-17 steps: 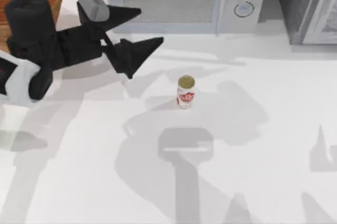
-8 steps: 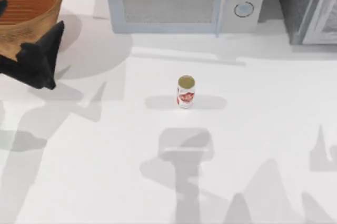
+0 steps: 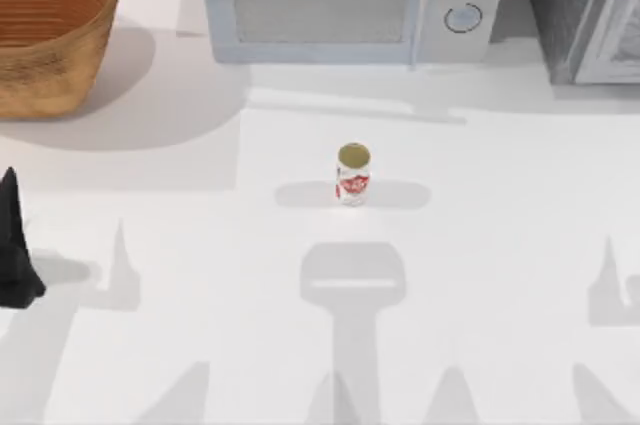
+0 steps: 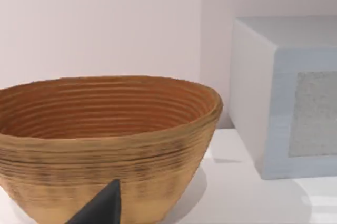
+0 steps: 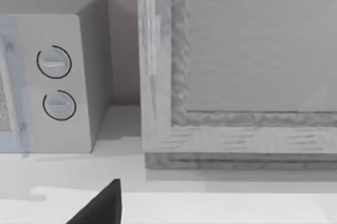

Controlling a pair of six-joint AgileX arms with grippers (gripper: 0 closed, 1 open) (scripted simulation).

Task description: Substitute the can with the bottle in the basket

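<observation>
The white can (image 3: 352,177) with red markings and a gold top stands upright on the middle of the white table, well apart from the basket. The woven basket (image 3: 55,55) sits at the back left corner; the left wrist view looks at its ribbed wall (image 4: 105,145) and its inside, with nothing in the part that shows. My left gripper (image 3: 15,245) is at the table's left edge, in front of the basket and far from the can, open and holding nothing. My right gripper (image 5: 100,208) faces the back right corner, open and holding nothing. The bottle is out of view.
A pale microwave (image 3: 350,0) stands along the back edge behind the can, with its dials (image 5: 55,84) in the right wrist view. A grey cabinet (image 3: 590,10) fills the back right corner. Open table lies around the can.
My left arm has pulled back from between the basket and the can to the table's left edge and toward the front. The can has not moved.
</observation>
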